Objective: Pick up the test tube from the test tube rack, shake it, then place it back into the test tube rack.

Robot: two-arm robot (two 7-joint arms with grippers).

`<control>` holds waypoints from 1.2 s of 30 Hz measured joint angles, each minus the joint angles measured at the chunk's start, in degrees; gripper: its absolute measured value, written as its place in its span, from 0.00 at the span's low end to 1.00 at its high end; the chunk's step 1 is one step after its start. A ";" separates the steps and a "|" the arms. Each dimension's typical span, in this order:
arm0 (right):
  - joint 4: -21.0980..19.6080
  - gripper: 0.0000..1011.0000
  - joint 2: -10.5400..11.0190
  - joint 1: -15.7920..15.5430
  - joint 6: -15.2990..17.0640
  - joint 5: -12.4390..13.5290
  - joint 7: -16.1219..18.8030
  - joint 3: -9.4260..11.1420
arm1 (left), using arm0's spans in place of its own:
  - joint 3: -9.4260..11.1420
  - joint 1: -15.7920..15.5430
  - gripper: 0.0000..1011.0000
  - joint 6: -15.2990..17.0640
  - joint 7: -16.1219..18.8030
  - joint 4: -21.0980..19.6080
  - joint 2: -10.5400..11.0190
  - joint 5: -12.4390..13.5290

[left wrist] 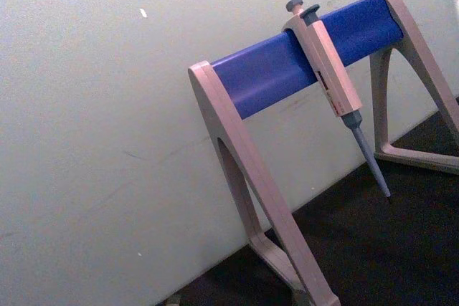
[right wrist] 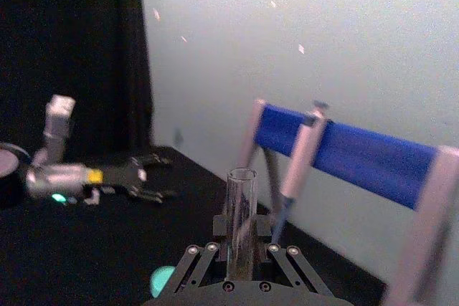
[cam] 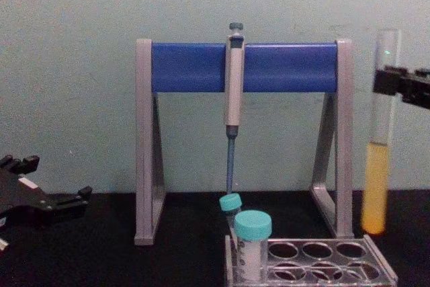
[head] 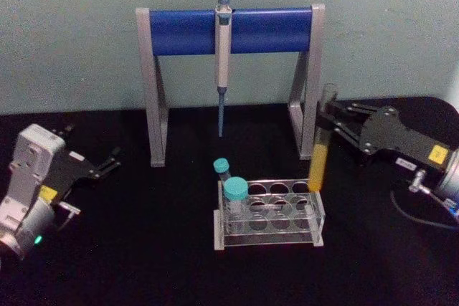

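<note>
My right gripper (head: 326,125) is shut on the upper part of the test tube (head: 320,157), a long clear tube with yellow-orange liquid in nearly its lower half. The tube hangs nearly upright, and its round bottom sits just above the back right corner of the clear test tube rack (head: 269,239). In the chest view the test tube (cam: 377,166) ends close over the rack (cam: 310,265), with the right gripper (cam: 388,85) high on it. The right wrist view looks along the tube (right wrist: 241,213) held between the jaws. My left gripper (head: 109,163) rests open on the table at the far left.
Two teal-capped tubes (head: 234,195) stand in the rack's left holes. Behind the rack is the grey-and-blue pipette stand (head: 229,31), with a pipette (head: 222,62) hanging at its middle. A cable (head: 416,216) lies on the black table at the right.
</note>
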 joint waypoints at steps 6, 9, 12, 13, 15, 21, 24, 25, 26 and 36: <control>-1.39 0.23 1.78 -1.41 1.14 -1.87 -4.08 1.49 | 0.00 0.00 0.99 0.00 0.00 0.00 0.00 0.00; -1.17 0.23 1.40 -1.26 1.26 -3.20 -6.03 1.97 | 0.00 0.00 0.99 0.00 0.00 0.00 0.00 0.00; -0.10 0.23 0.13 -0.20 1.06 -4.29 -7.12 2.05 | 0.00 0.00 0.99 0.00 0.00 0.00 0.00 0.00; 0.15 0.23 -0.19 0.04 0.98 -4.47 -7.20 2.03 | 0.00 0.00 0.99 0.00 0.00 0.00 0.00 0.00; 1.30 0.23 -1.52 1.17 0.57 -5.05 -7.32 1.72 | 0.00 0.00 0.99 0.00 0.00 0.00 0.00 0.00; 4.24 0.23 -4.91 3.97 0.42 -6.32 -7.48 0.26 | 0.00 0.00 0.99 0.00 0.00 0.00 0.00 0.00; 4.98 0.23 -6.18 4.91 0.47 -6.48 -6.93 -0.49 | 0.00 0.00 0.99 0.00 0.00 0.00 0.00 0.00; 5.14 0.23 -6.47 5.13 0.47 -6.42 -6.56 -0.73 | 0.00 0.00 0.99 0.00 0.00 0.00 0.00 0.00; 5.25 0.23 -6.69 5.29 0.47 -6.23 -6.10 -0.92 | 0.00 0.00 0.99 0.00 0.00 0.00 0.00 0.00; 4.95 0.23 -6.39 5.63 -0.22 0.14 2.77 -2.77 | 0.00 0.00 0.99 0.00 0.00 0.00 0.00 0.00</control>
